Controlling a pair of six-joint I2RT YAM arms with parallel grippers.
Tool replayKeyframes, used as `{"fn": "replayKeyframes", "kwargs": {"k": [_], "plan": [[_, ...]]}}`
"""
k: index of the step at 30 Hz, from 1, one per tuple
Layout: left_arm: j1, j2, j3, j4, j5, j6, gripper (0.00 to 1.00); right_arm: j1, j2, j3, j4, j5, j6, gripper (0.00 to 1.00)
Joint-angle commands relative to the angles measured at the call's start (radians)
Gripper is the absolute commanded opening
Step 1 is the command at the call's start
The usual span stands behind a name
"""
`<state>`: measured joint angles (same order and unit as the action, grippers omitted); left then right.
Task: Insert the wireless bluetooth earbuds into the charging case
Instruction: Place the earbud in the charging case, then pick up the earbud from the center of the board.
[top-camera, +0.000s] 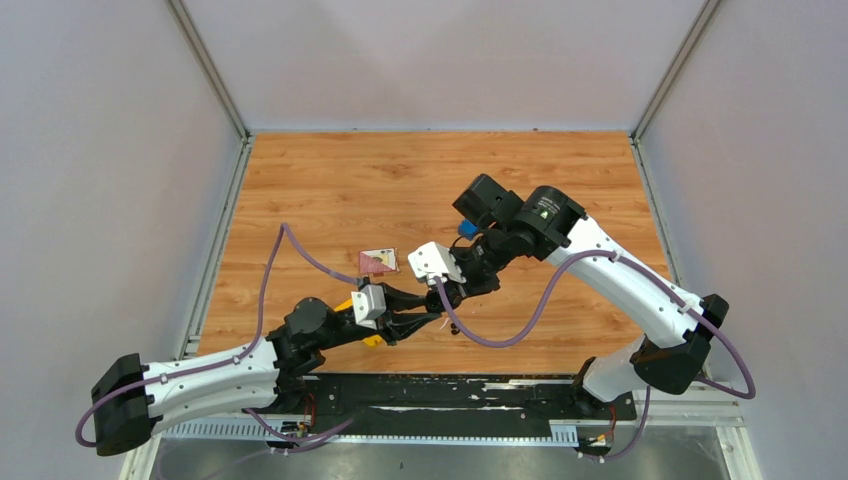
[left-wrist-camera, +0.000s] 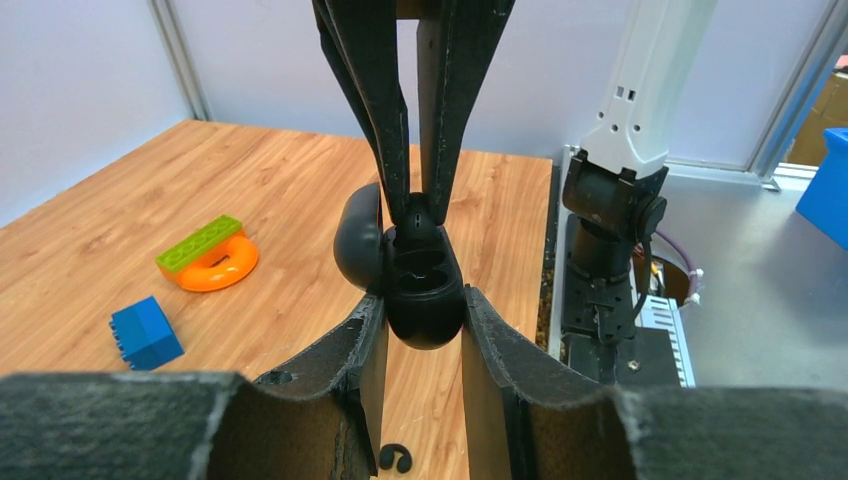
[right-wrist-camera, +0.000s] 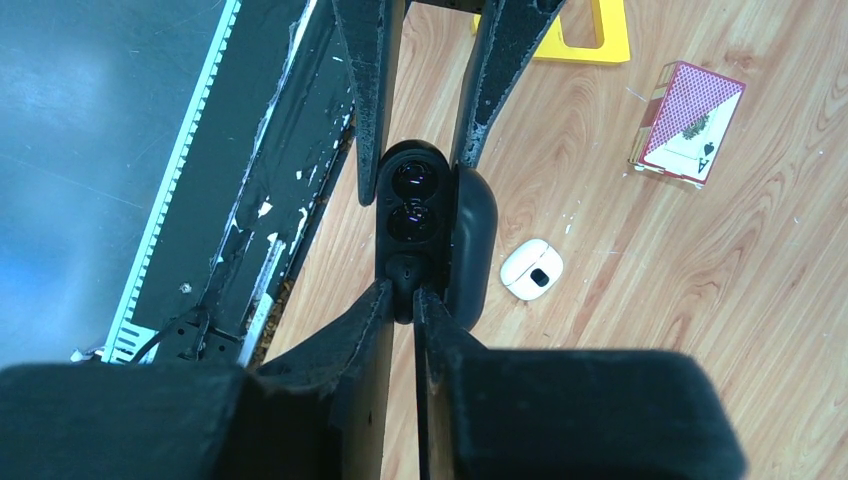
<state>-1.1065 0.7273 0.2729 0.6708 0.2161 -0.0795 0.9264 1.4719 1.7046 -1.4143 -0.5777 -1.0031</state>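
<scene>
My left gripper is shut on the lower body of the black charging case, held above the table with its lid swung open toward the far side. My right gripper reaches down from above onto the case's upper end. It is shut on a small black earbud, which sits at the case's rim. In the right wrist view the case shows two dark glossy wells beyond my right gripper. In the top view the two grippers meet at mid-table. No white earbuds are in view.
On the wood table lie a blue block, an orange ring under a green brick, a small black C-shaped piece, a white oval pod, a red card box and a yellow piece. The black base rail runs along the near edge.
</scene>
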Motion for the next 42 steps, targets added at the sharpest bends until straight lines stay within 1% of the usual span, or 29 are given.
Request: {"fn": "replayKeyframes", "kwargs": {"k": [1,4,7,15,20,24,26,28,31,34,35,39,42], "plan": [[-0.004,-0.012,0.0,0.058,-0.011,-0.006,0.0,0.005,0.002,0.01,0.029,-0.034,0.012,0.16],[-0.005,-0.011,0.0,0.055,-0.011,-0.006,0.0,0.005,-0.007,0.007,0.042,-0.016,0.016,0.22],[-0.005,-0.011,0.0,0.05,-0.016,-0.006,0.0,0.004,-0.026,0.038,0.036,0.002,0.006,0.32],[-0.005,-0.02,-0.001,0.032,-0.038,-0.005,0.0,0.005,-0.076,0.139,-0.039,-0.02,0.018,0.34],[-0.005,-0.028,-0.005,0.031,-0.057,-0.011,0.0,0.004,-0.16,0.095,-0.055,0.007,0.031,0.35],[-0.004,-0.044,-0.005,0.035,-0.086,-0.039,0.0,-0.019,-0.208,0.029,-0.032,0.03,0.061,0.32],[-0.005,-0.072,-0.005,0.029,-0.124,-0.053,0.0,-0.071,-0.224,-0.007,-0.01,-0.009,0.071,0.31],[-0.005,-0.106,0.0,0.0,-0.19,-0.063,0.0,-0.161,-0.237,-0.069,0.031,-0.07,0.075,0.29],[-0.005,-0.175,0.005,-0.028,-0.273,-0.063,0.0,-0.273,-0.245,-0.191,0.089,-0.175,0.063,0.28],[-0.004,-0.241,0.029,-0.095,-0.336,-0.051,0.0,-0.287,-0.24,-0.349,0.163,-0.181,0.022,0.25],[-0.005,-0.26,0.041,-0.119,-0.348,-0.046,0.0,-0.287,-0.236,-0.401,0.213,-0.17,0.027,0.25],[-0.005,-0.323,0.093,-0.226,-0.381,-0.032,0.0,-0.293,-0.179,-0.54,0.399,-0.117,0.211,0.21],[-0.004,-0.356,0.126,-0.29,-0.394,-0.02,0.0,-0.326,-0.145,-0.646,0.529,-0.13,0.461,0.23]]}}
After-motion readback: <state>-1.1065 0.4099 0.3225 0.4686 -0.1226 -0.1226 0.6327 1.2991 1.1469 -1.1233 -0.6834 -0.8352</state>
